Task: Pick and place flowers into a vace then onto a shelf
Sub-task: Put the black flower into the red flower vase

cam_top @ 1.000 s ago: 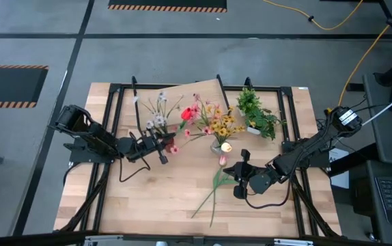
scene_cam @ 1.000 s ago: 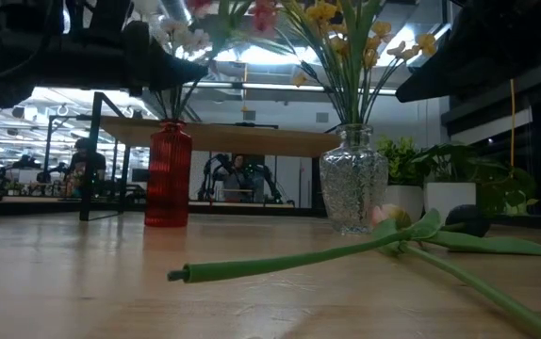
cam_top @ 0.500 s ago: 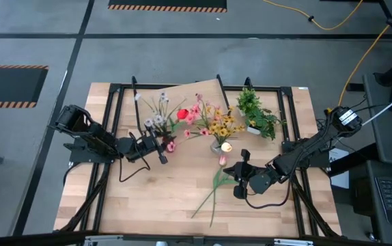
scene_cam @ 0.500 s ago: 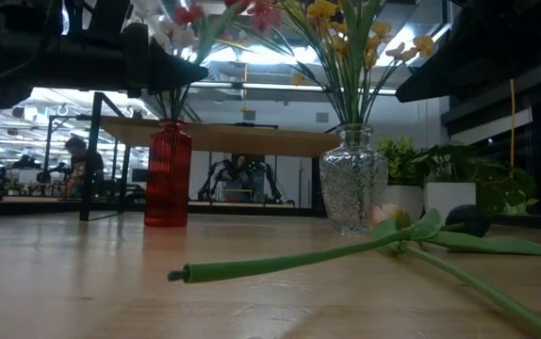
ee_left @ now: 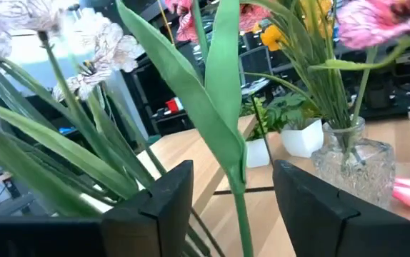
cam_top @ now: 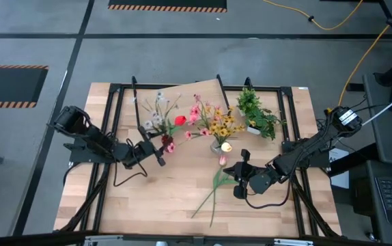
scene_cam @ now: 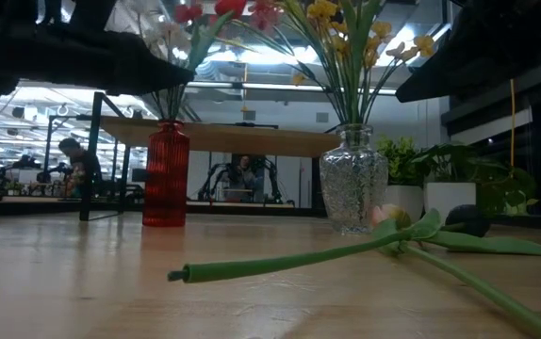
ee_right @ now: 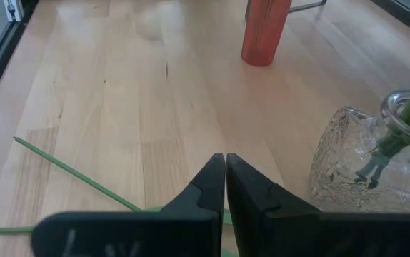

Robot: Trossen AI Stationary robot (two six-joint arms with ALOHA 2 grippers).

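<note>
Red vase [scene_cam: 168, 174], ribbed, w/ white and red flowers [scene_cam: 188, 19]. Clear glass vase [scene_cam: 353, 191], pebbled texture, w/ yellow & pink blooms [cam_top: 213, 121]. Loose stem [scene_cam: 289, 261] green, pink bud. Surface [cam_top: 169, 184] light wood, black frame. Potted plant [cam_top: 259, 113] green, white pot. Fingers [ee_right: 212, 187] dark/black. Floor [cam_top: 39, 34] grey, orange-black hazard stripes.
</note>
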